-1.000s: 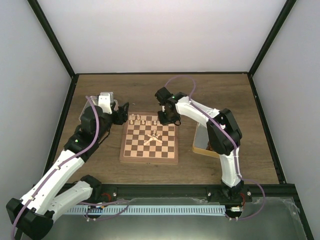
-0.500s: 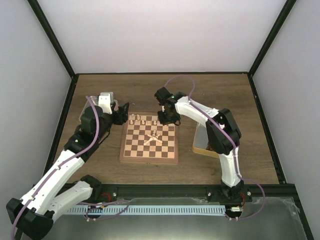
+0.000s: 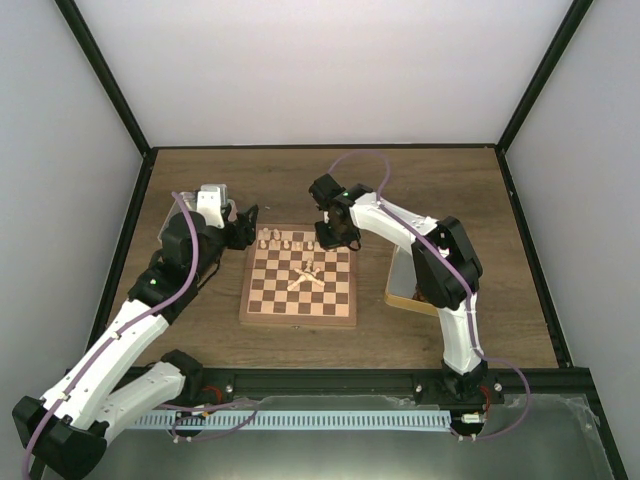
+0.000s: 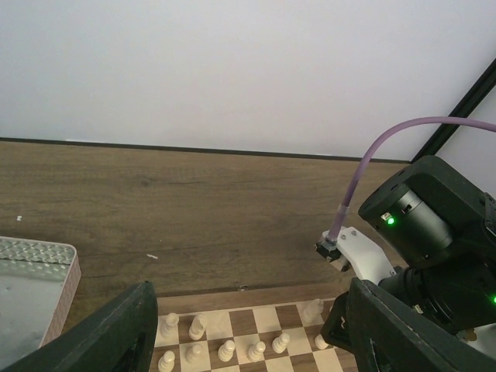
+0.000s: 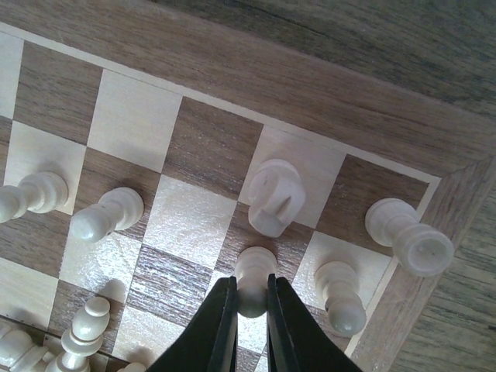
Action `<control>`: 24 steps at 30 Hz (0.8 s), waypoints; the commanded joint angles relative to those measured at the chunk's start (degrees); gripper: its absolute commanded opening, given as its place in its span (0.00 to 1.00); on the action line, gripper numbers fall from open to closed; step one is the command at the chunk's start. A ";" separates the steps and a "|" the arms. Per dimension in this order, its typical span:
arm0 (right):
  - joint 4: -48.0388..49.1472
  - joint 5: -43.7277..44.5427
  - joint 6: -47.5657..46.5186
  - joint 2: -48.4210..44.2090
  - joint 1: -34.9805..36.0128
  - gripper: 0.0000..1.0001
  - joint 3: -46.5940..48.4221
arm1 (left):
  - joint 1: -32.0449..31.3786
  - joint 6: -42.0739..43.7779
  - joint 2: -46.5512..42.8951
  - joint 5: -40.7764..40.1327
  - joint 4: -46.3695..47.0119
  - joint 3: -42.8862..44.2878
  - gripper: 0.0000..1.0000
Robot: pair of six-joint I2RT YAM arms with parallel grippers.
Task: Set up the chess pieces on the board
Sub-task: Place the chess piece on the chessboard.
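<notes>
The board [image 3: 297, 319] lies in the middle of the table. Several cream chess pieces [image 3: 290, 240] stand in its two far rows, and a few lie toppled at its centre [image 3: 305, 277]. My right gripper [image 5: 246, 298] is shut on a standing pawn [image 5: 254, 273] in the second row near the board's far right corner, just in front of a knight [image 5: 273, 194]. A rook [image 5: 407, 236] fills the corner square. My left gripper [image 4: 256, 341] hangs open over the board's far left edge, above standing pieces [image 4: 225, 350], with nothing between its fingers [image 4: 116, 333].
A shallow grey tray [image 4: 31, 287] sits left of the board, behind the left arm. A tan tray [image 3: 405, 285] lies right of the board, partly under the right arm [image 3: 440, 260]. Bare wooden table [image 3: 420, 190] stretches beyond the board to the back wall.
</notes>
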 commanded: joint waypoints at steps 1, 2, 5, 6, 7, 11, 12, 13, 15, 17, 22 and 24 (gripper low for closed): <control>1.17 1.74 -0.37 0.49 -0.03 0.08 2.14 | -0.01 0.28 -0.09 0.62 0.47 -0.36 0.69; 1.47 1.77 -0.40 0.41 -0.03 0.08 1.99 | -0.01 0.24 -0.08 0.56 0.47 -0.37 0.69; 2.02 2.11 -0.28 0.44 -0.02 0.08 1.77 | -0.01 0.30 -0.08 0.55 0.47 -0.39 0.69; 2.08 2.12 -0.23 0.44 -0.03 0.09 1.74 | -0.01 0.31 -0.04 0.57 0.47 -0.38 0.69; 2.09 2.12 -0.22 0.47 -0.03 0.09 1.78 | 0.00 0.31 -0.02 0.55 0.47 -0.36 0.69; 1.44 1.48 0.00 -0.01 -0.03 0.16 1.93 | -0.01 0.31 0.01 0.59 0.47 -0.30 0.69; 1.36 1.35 0.04 -0.26 -0.03 0.19 1.96 | -0.01 0.31 0.01 0.59 0.51 -0.35 0.68; 1.31 1.15 0.16 -0.64 -0.07 0.21 1.93 | -0.01 0.27 0.07 0.66 0.55 -0.32 0.69; 1.30 0.95 0.25 -1.42 -0.02 0.23 1.92 | -0.01 0.24 0.12 0.87 0.56 -0.32 0.69; 1.26 1.02 0.46 -2.06 -0.02 0.26 2.00 | 0.00 0.14 0.18 0.85 0.66 -0.32 0.69; 1.63 1.32 1.34 -3.61 -0.04 0.27 2.11 | -0.01 0.14 0.13 0.81 0.60 -0.40 0.69; 1.87 1.42 1.88 -4.74 0.00 0.27 1.90 | -0.02 0.16 0.18 0.82 0.65 -0.38 0.69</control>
